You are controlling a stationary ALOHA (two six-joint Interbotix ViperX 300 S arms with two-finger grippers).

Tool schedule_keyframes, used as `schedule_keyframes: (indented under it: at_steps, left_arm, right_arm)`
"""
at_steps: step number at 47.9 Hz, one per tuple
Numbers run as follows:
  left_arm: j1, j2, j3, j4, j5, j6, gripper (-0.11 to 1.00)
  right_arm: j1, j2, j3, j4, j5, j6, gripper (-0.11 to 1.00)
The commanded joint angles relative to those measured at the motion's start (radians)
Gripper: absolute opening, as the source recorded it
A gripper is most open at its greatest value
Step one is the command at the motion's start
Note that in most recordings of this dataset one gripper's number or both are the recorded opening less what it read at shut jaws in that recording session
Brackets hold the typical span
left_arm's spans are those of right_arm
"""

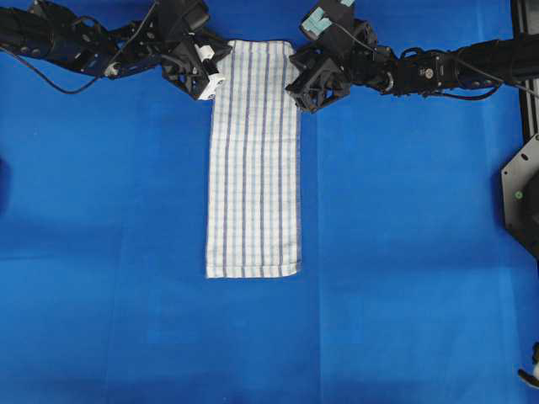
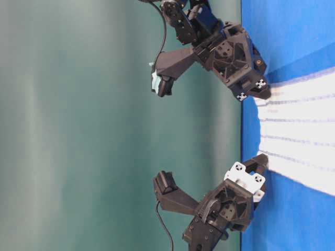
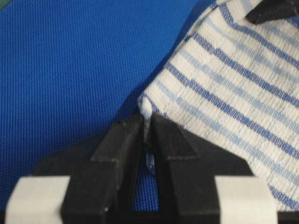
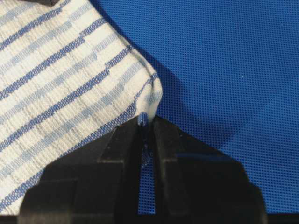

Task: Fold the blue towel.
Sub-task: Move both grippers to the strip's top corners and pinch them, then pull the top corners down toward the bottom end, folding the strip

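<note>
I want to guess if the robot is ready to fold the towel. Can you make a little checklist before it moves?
1. Left gripper shut on a corner of the blue towel: ok.
2. Right gripper shut on the other top corner: ok.
3. Towel lying flat and straight: ok.
4. Bottom edge free of both arms: ok.
5. Blue table cover not pinched too: ok.

Blue towel: white w/ thin dark- & light-blue stripes, faint check; surface solid blue; both tools black, left tool w/ white pads.
</note>
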Motion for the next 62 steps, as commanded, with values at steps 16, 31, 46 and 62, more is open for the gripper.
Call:
schedule_keyframes:
  at_steps: [16, 31, 46, 62]
  left_arm:
    - [-0.044, -0.178, 0.023, 0.002, 0.044, 0.023, 0.05]
    - [-0.104, -0.279, 0.057, 0.002, 0.080, 0.040, 0.05]
    - [-0.216, -0.348, 0.118, -0.003, 0.078, 0.028, 0.05]
    - [-0.422, -0.405, 0.216, -0.018, 0.046, -0.049, 0.05]
  right_arm:
    - [0.012, -0.141, 0.023, -0.002, -0.002, -0.011, 0.08]
    - [0.071, -0.235, 0.071, -0.002, -0.006, -0.009, 0.08]
    - [0.183, -0.284, 0.110, 0.008, -0.011, 0.006, 0.08]
    - [0.422, -0.319, 0.189, 0.147, -0.120, 0.006, 0.08]
